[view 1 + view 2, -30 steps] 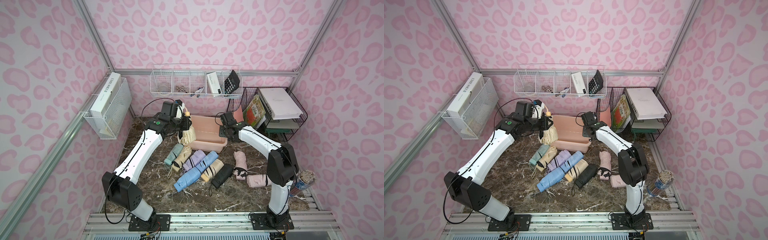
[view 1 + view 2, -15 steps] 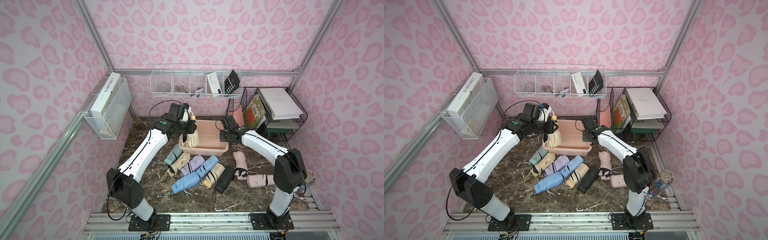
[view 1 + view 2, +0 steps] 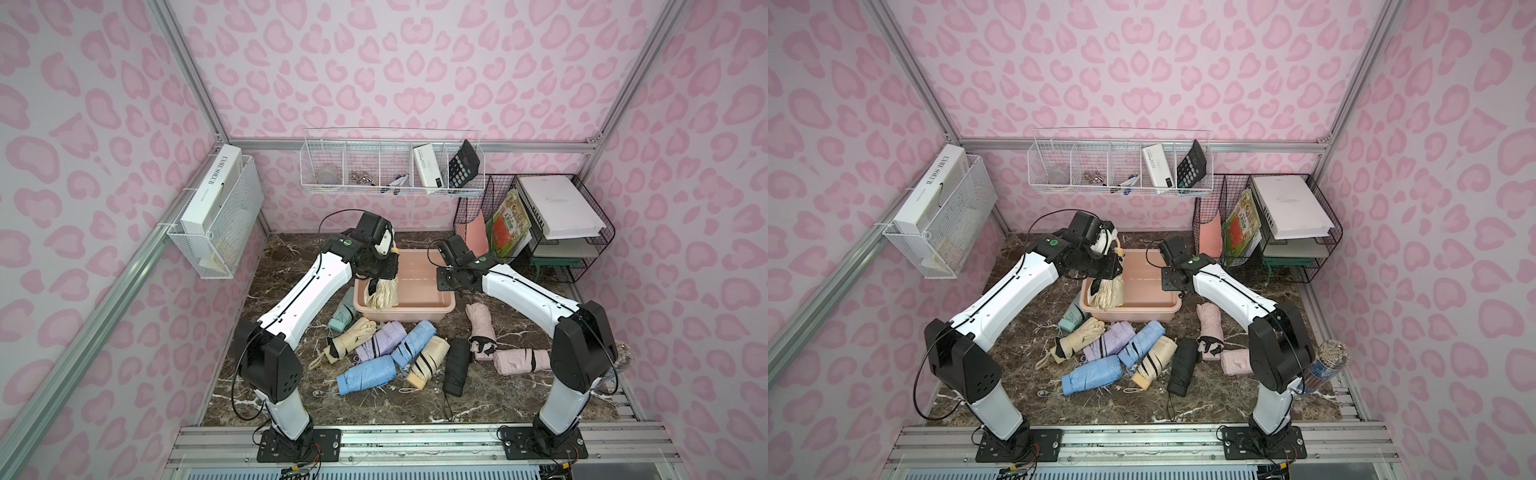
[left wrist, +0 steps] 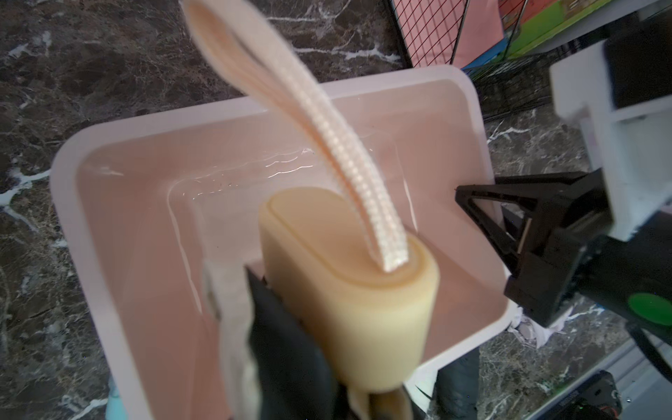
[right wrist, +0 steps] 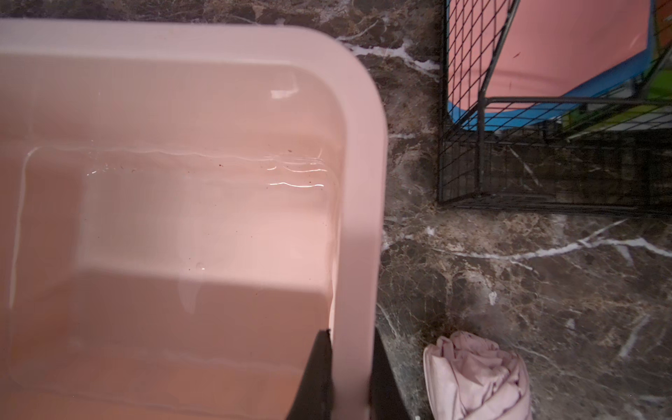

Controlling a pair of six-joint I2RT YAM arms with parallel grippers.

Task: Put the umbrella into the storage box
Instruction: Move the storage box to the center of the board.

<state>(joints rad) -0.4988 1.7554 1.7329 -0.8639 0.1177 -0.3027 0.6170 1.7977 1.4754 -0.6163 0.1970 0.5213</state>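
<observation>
Left wrist & top views: left end effector [image 3: 382, 275] is pinching cream umbrella [image 4: 345, 291], dangling upright w/ lower end inside storage box [image 4: 72, 232]; right end effector [image 5: 349, 378] is clamping box rim. Risk: releasing high, umbrella tipping over rim onto counter [image 3: 374, 409].

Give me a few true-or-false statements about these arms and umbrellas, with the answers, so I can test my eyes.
1. The left gripper holds a cream umbrella over the storage box. True.
2. The right gripper holds a pink umbrella. False: it is clamped on the storage box's rim.
3. The storage box is full of umbrellas. False: apart from the cream umbrella, its floor is bare.
4. A black umbrella lies on the table. True.
5. The calculator lies on the table. False: it stands in the white wire basket on the wall.
</observation>
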